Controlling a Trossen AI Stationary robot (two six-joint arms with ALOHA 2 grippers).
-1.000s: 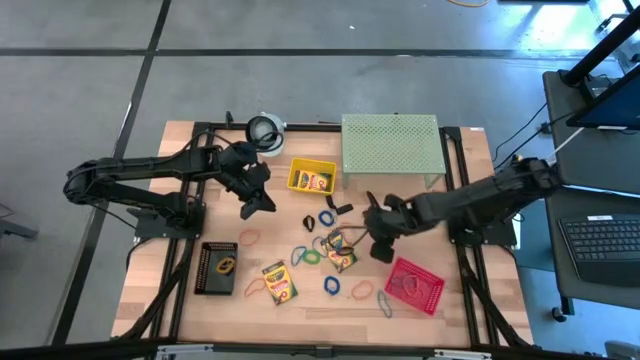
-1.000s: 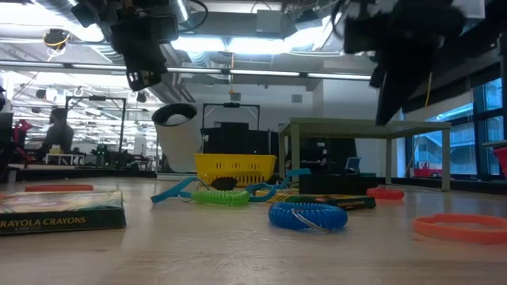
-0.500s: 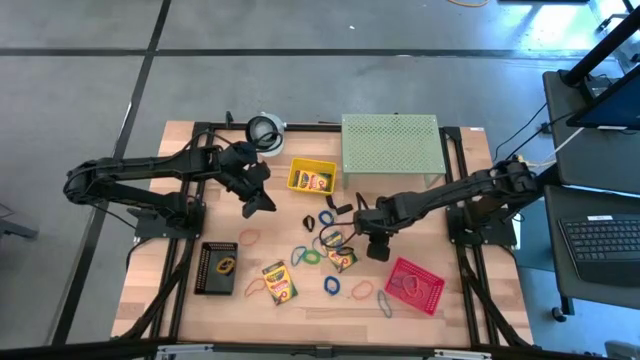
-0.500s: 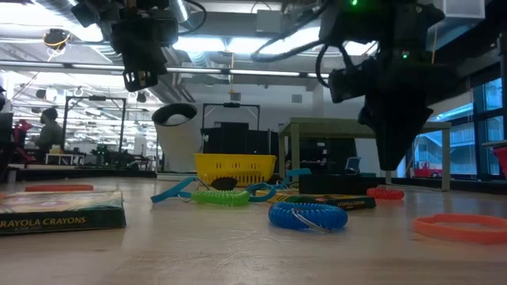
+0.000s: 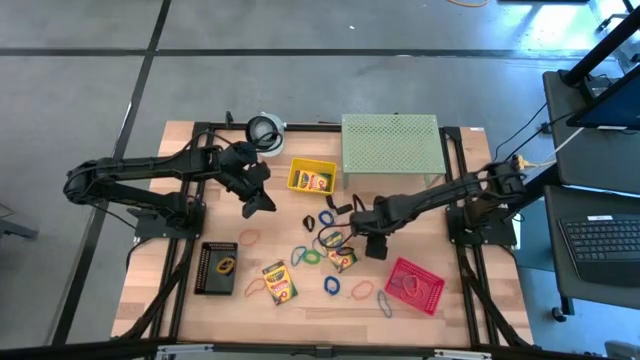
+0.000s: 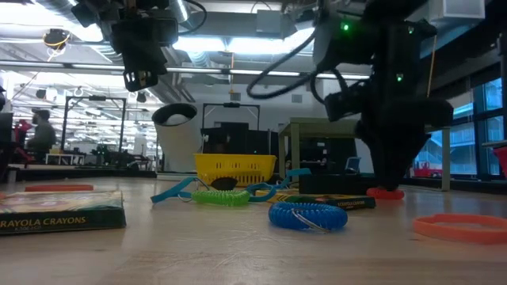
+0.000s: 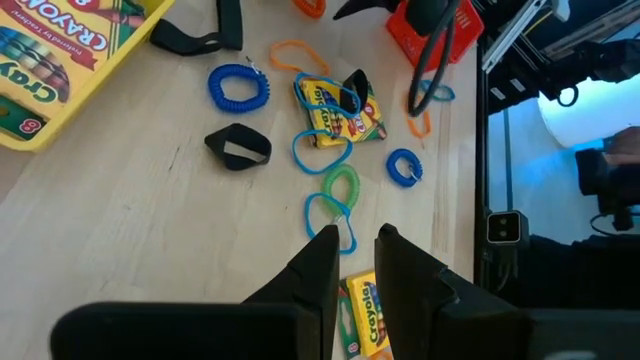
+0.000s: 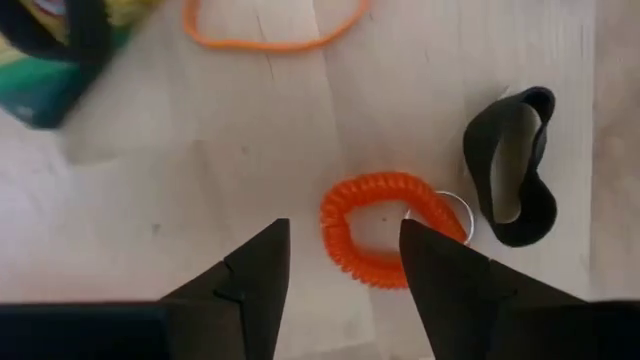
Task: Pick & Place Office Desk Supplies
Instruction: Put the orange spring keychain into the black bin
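Above the orange coil band (image 8: pixel 385 228), right hand (image 8: pixel 343 262) open, empty, a black loop close beside it.

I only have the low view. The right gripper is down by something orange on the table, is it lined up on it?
Observer: Yes. Its wrist view shows the right gripper open, with the orange coil loop on the wood in line with the gap between its fingers, not yet gripped.
Operator: Anything close beside it?
Observer: A black loop lies right next to the coil's metal ring.
Operator: And the left arm?
Observer: From above, the left gripper hovers over bare wood, left of the yellow bin.
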